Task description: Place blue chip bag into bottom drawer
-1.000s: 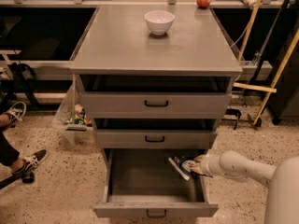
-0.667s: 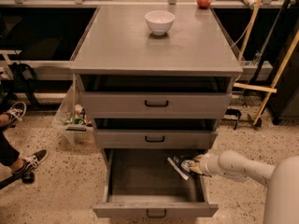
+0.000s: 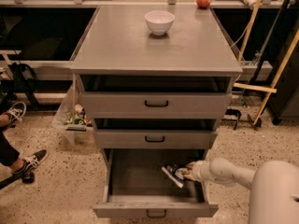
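My gripper sits low inside the open grey metal bottom drawer, jaws pinching the crinkled dark-blue and white foil chip bag — foil could cling and ride out when I withdraw.

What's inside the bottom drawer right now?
Inside the bottom drawer, the blue chip bag is near the right wall, with the gripper at its right edge. The drawer's rear part is covered by the middle drawer above, so anything there is hidden.
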`<state>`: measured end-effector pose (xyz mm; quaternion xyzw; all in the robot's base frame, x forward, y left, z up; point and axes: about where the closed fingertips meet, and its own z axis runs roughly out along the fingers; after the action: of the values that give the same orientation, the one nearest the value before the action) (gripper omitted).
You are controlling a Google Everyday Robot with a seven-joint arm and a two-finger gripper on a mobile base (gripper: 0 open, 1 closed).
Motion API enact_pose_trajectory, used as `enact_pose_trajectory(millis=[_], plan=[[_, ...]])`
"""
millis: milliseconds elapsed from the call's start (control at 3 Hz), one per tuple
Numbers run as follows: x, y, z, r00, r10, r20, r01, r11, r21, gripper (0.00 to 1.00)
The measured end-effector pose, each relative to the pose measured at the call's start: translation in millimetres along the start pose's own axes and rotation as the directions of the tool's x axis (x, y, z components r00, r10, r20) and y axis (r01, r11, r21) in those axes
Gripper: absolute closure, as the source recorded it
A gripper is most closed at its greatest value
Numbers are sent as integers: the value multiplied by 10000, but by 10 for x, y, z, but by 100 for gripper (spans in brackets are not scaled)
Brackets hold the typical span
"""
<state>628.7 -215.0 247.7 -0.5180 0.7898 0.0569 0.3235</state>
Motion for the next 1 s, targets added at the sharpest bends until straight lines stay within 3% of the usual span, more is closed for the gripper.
enact_pose_trajectory(millis=[667, 1000], plan=[[131, 240, 426, 9952, -929, 290, 938, 9951, -313, 100], [134, 243, 432, 9952, -937, 290, 946, 9950, -315, 82]])
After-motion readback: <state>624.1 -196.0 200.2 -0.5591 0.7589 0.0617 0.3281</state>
